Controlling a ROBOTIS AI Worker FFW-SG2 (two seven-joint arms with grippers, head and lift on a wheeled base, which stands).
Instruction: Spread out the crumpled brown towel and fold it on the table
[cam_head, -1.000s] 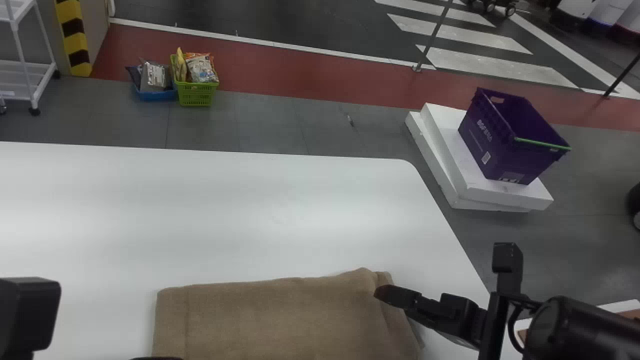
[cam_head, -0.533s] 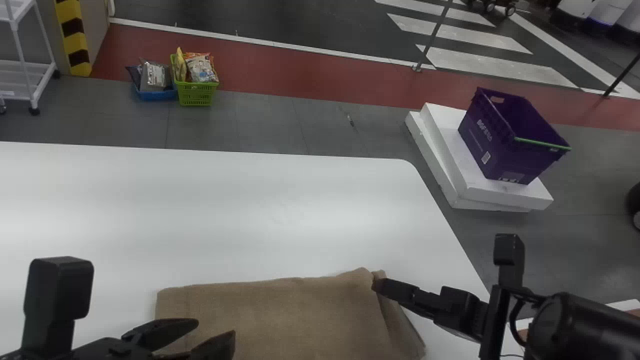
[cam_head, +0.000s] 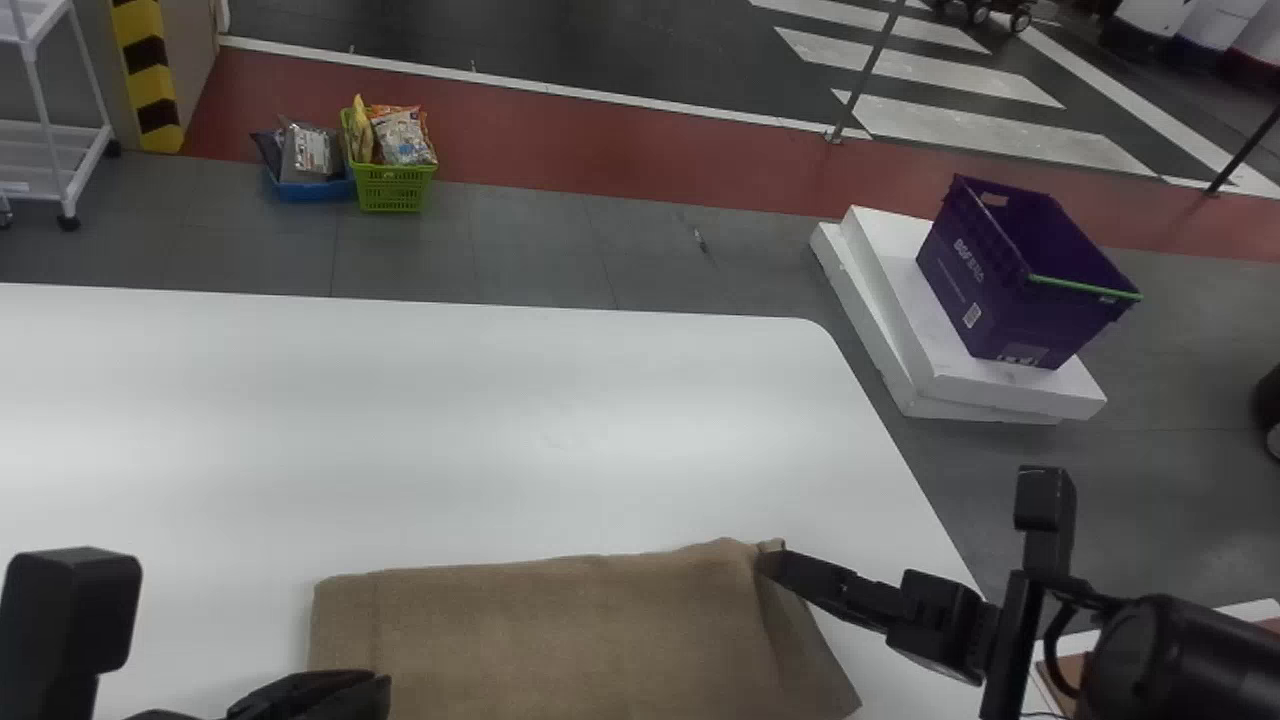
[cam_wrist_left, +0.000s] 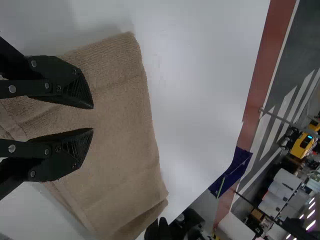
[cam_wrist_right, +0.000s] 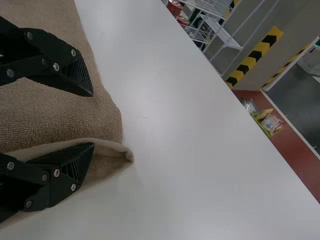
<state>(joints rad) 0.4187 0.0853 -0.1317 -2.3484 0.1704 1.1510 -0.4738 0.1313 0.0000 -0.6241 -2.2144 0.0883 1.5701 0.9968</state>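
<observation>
The brown towel lies spread as a flat, layered rectangle at the table's near edge, its right side slightly raised. At its right far corner is my right gripper; in the right wrist view the right gripper stands open, one finger over the towel, the other against a lifted edge layer. Low at the left in the head view, my left gripper is over the towel's left part. The left wrist view has the left gripper open above the towel, nothing between its fingertips.
White table surface extends beyond and left of the towel. Past its right edge, a purple crate rests on white slabs on the floor. Green and blue baskets stand farther back.
My left gripper came into the head view over the towel, then drew back down and left. My right gripper has shifted slightly right, and the towel's right near part reaches a little farther out.
</observation>
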